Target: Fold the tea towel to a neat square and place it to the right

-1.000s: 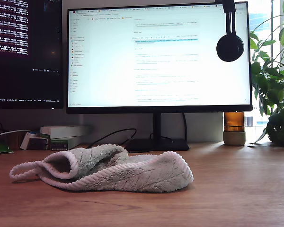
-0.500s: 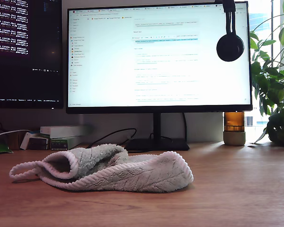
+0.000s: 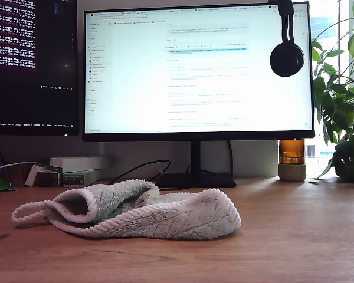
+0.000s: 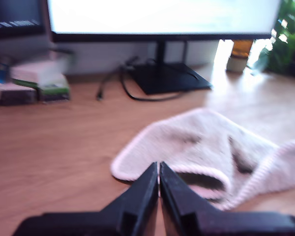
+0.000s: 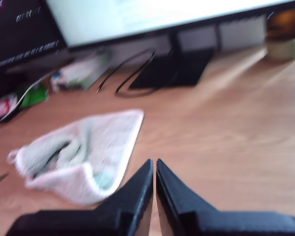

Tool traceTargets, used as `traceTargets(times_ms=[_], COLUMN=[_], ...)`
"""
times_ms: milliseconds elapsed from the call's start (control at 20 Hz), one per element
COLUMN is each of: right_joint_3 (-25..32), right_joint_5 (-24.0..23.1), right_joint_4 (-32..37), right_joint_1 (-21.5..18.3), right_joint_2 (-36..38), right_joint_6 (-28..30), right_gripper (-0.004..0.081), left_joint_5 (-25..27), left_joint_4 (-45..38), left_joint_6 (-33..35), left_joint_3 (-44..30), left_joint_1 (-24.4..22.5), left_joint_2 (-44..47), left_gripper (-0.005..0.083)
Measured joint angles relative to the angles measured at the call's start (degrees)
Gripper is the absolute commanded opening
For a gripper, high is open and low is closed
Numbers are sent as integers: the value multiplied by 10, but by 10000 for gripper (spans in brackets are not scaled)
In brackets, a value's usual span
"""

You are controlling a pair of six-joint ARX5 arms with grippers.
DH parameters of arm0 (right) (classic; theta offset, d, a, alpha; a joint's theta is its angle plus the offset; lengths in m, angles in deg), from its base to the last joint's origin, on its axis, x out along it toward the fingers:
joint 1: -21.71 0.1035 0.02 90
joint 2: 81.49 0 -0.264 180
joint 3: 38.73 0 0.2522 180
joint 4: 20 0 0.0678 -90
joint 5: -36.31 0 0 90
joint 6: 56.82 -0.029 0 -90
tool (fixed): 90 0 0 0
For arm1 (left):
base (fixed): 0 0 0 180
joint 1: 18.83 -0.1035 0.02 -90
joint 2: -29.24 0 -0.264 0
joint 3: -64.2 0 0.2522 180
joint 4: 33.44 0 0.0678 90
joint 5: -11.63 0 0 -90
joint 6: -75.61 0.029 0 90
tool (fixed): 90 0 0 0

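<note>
The tea towel (image 3: 135, 209) lies crumpled on the wooden desk in front of the monitor, pale grey-white and fluffy with a thick ribbed hem, one loop of hem trailing toward the exterior view's left. No arm shows in the exterior view. In the first wrist view my first gripper (image 4: 159, 167) is shut and empty, hovering just short of the tea towel's (image 4: 211, 152) near hem. In the blurred second wrist view my second gripper (image 5: 154, 163) is shut and empty above bare desk, with the tea towel (image 5: 83, 155) off to one side of it.
A large monitor (image 3: 197, 71) on a black stand (image 3: 194, 177) rises behind the towel, a second dark screen (image 3: 29, 65) beside it. Boxes (image 3: 76, 170) and a cable (image 3: 135, 168) lie at the back; a plant (image 3: 342, 106) and amber jar (image 3: 291, 159) stand at the exterior view's right.
A faint dark shadow has appeared on the desk at the exterior view's lower left edge. The towel has not moved.
</note>
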Motion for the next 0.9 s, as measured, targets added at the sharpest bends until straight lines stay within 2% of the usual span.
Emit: traceTargets(times_ms=[250, 450, 550, 900], right_joint_3=[-43, -124, -159, -270], right_joint_5=[13, 16, 18, 89], right_joint_4=[-4, -35, -43, -78], right_joint_1=[69, 116, 124, 124], right_joint_2=[-106, -229, -292, -469], right_joint_6=[-2, 81, 96, 198], right_gripper=[-13, -13, -13, -13], left_joint_5=[-11, -57, -69, -71], left_joint_4=[-32, -73, -94, -102], left_joint_6=[9, 28, 32, 58], left_joint_3=[8, 10, 13, 16], left_joint_1=[50, 95, 113, 153], left_joint_2=[-67, -123, -140, -149], left_gripper=[-19, -19, -19, -19])
